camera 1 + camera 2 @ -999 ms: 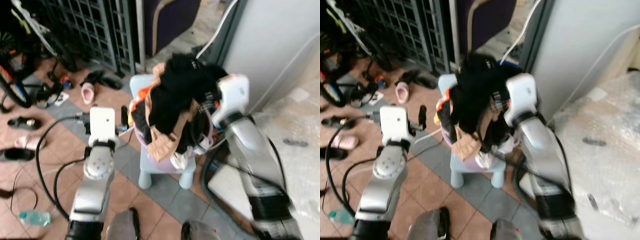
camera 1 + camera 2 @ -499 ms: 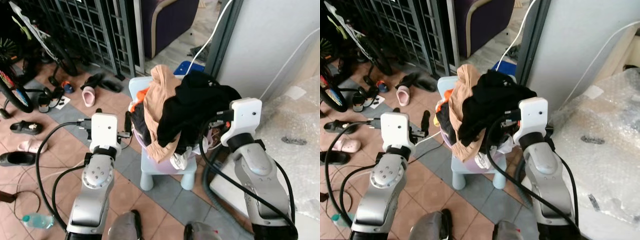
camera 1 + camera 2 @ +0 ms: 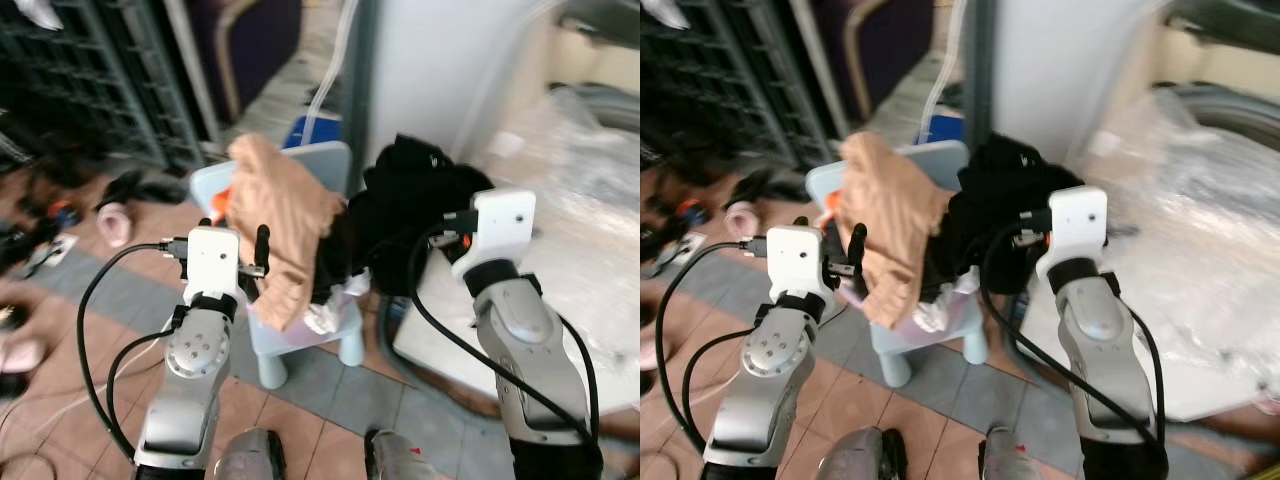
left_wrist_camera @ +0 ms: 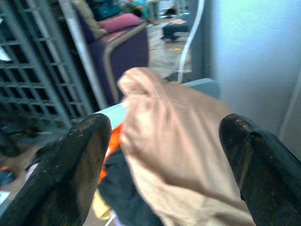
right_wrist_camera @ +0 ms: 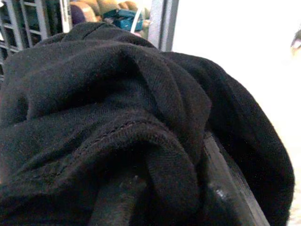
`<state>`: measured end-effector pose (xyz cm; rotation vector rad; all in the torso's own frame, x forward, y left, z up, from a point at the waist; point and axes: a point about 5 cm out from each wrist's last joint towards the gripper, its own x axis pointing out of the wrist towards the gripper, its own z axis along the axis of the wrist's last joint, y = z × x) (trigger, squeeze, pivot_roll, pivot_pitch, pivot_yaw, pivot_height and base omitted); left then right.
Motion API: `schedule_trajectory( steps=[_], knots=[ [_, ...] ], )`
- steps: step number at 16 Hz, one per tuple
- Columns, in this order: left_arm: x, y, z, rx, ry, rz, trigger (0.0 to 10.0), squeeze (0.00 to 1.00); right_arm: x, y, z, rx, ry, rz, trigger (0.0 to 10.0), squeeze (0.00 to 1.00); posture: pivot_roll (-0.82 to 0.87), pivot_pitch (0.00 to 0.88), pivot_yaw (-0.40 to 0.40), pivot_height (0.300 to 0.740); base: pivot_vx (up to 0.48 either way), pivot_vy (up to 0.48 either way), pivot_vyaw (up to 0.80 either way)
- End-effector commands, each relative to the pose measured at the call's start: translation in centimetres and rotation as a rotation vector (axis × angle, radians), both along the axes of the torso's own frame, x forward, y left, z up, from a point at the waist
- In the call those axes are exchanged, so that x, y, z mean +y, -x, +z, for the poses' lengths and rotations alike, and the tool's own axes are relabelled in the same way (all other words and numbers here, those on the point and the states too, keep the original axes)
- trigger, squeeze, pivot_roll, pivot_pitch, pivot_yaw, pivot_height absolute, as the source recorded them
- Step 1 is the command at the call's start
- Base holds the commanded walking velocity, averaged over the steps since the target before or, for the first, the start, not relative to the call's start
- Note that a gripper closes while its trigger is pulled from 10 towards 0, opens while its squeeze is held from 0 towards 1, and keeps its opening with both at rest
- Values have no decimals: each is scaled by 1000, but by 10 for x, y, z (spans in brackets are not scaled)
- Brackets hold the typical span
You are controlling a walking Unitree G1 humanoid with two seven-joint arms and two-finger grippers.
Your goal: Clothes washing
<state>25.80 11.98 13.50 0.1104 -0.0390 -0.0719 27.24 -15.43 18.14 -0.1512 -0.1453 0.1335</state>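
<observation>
Right claw apparently grips black garment; left claw open.

A: What sort of place is this?
B: A home's laundry porch, with a tiled floor under a pale blue plastic stool heaped with clothes.
A: What else shows it?
B: Left of the stool lie slippers by a metal grille gate; right of it, a white appliance wrapped in plastic sheeting
</observation>
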Motion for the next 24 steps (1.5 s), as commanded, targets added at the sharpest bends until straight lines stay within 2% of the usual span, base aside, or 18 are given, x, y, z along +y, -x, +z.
schedule_trajectory(
  steps=[1,4,18,20,22,24],
  knots=[
    [1,2,3,-9,3,-9,10000,0,11,-2,22,-108,26,38,10000,0,-30,99,78,740,0,-281,-800],
    [0,1,3,-11,2,-10,10000,0,12,-6,28,-126,15,36,10000,0,-29,94,76,740,0,-282,-742],
    [1,0,-1,6,4,-10,10000,0,17,-15,27,-132,43,49,10000,0,-31,83,67,740,0,-294,0],
    [6,-3,4,-28,-27,35,10000,0,20,-20,28,-135,45,48,10000,0,-24,90,61,740,0,0,0],
    [7,-7,10,-32,27,25,10000,0,31,-29,49,-162,3,59,10000,0,-38,97,75,740,0,0,0],
    [8,-8,15,-53,39,4,10000,0,36,-29,57,-206,24,77,10000,0,-38,94,94,740,0,0,0]
  ],
)
